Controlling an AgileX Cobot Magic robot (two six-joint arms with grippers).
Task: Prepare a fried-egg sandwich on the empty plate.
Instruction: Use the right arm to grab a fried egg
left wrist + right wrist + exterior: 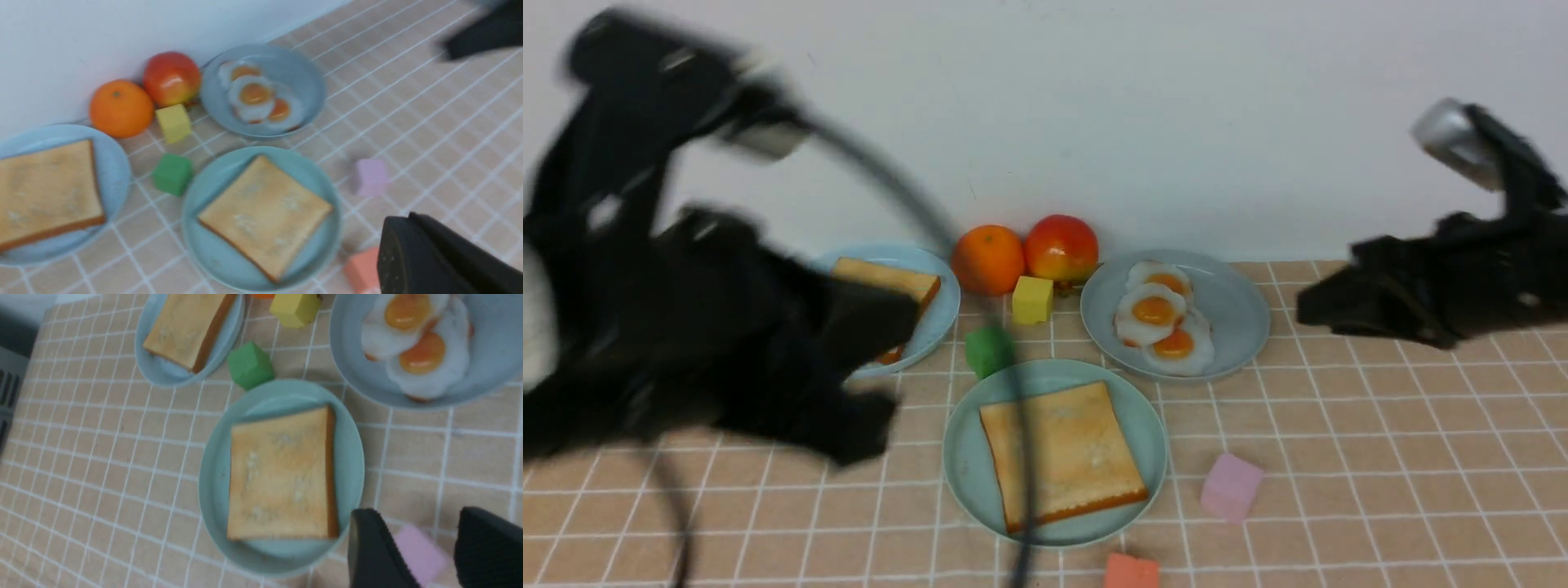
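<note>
Our left pincer (404,237) is pressed shut with nothing in it. In its wrist view the two black fingers read as one dark wedge. The left arm (686,343) behind it is a heavy blur in the front view, rising high at the shoulder side and slanting down toward the middle of the bench (1380,457). Just beyond its tips lies the mint-green plate (968,457), carrying one toast slice (1062,453) flat, top face bare. The sky-blue plate (939,314), partly hidden behind this pincer in the front view, holds a second toast slice (890,282).

Our right pincer (425,535) stands moderately wide and grips nothing. The pink cube (419,555) shows through its gap, lying on the bench below. The right arm (1503,269) reaches in well above the bench, its pincer aimed at the grey-blue plate (1241,318). That plate sits just ahead of its tips, with three fried eggs (1156,310) overlapping on it. The mint-green plate lies between the two pincers.
</note>
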